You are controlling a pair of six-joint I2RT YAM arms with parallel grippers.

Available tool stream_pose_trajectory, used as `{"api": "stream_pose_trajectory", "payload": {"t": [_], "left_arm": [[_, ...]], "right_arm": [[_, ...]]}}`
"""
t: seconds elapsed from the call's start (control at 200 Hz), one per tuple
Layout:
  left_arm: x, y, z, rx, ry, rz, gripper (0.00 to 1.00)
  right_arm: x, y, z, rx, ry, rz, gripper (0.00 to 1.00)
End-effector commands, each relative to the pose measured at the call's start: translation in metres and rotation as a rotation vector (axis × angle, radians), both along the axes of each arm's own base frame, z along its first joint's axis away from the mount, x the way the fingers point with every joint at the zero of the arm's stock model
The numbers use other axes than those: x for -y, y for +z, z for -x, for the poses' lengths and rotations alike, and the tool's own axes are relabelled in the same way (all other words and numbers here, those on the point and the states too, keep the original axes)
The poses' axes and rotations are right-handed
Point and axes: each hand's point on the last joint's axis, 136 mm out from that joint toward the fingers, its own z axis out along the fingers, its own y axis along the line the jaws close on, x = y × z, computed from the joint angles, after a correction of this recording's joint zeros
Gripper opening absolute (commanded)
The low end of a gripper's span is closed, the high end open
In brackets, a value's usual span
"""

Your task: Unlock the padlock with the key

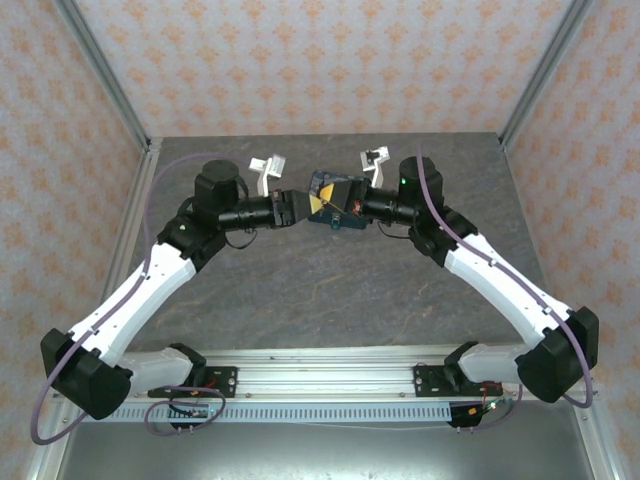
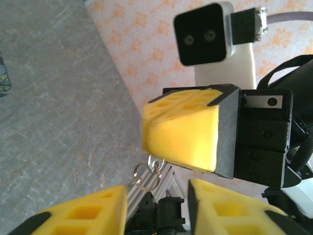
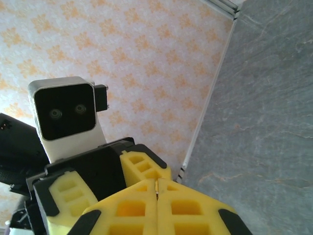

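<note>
My right gripper is shut on the key; a thin sliver of metal shows between its yellow pads. In the left wrist view the same gripper hangs in front of me, with the key's bow and a small split ring dangling from its tip. My left gripper is open, its two yellow pads apart just below and in front of that ring, touching nothing. From above, both grippers meet tip to tip at mid-table. The padlock is hidden.
A dark-blue painted tin lies on the grey stone-look table right under the meeting grippers; its edge shows as the tin at the far left of the left wrist view. Patterned walls and metal frame posts enclose the table.
</note>
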Motion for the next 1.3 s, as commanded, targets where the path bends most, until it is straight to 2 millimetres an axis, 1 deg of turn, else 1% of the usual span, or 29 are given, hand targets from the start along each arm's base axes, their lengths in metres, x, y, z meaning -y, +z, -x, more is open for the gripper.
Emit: {"api": "stream_pose_trajectory", "payload": {"t": [0.0,0.155,0.275,0.355,0.445,0.581,0.746,0.906,1.076,1.226,1.296], "left_arm": [[-0.009,0.019,0.012,0.092,-0.028,0.012,0.41],[-0.006,0.033,0.011,0.130,-0.033,0.117,0.41],[-0.005,0.040,0.009,0.146,-0.030,0.168,0.39],[-0.004,0.044,0.008,0.155,-0.035,0.196,0.37],[-0.002,0.046,0.006,0.148,-0.040,0.216,0.37],[0.000,0.040,0.001,0.131,-0.037,0.218,0.37],[0.004,0.042,-0.003,0.130,-0.041,0.246,0.37],[0.008,0.040,-0.003,0.126,-0.057,0.246,0.29],[0.010,0.038,-0.003,0.124,-0.061,0.243,0.15],[0.010,0.036,-0.004,0.118,-0.062,0.237,0.09],[0.010,0.035,-0.004,0.114,-0.061,0.234,0.04]], "right_arm": [[0.002,0.020,0.016,0.120,0.067,0.050,0.00],[0.000,0.028,0.017,0.153,0.086,0.043,0.00],[-0.003,0.035,0.015,0.158,0.083,0.006,0.00],[-0.005,0.037,0.012,0.151,0.079,-0.016,0.00],[-0.007,0.039,0.010,0.145,0.075,-0.045,0.00],[-0.009,0.042,0.006,0.134,0.068,-0.077,0.00],[-0.012,0.043,0.003,0.119,0.069,-0.100,0.00],[-0.012,0.041,-0.001,0.101,0.054,-0.122,0.00],[-0.013,0.041,-0.001,0.083,0.050,-0.145,0.00],[-0.011,0.038,-0.001,0.075,0.037,-0.143,0.00],[-0.011,0.037,-0.002,0.072,0.031,-0.144,0.00]]}}
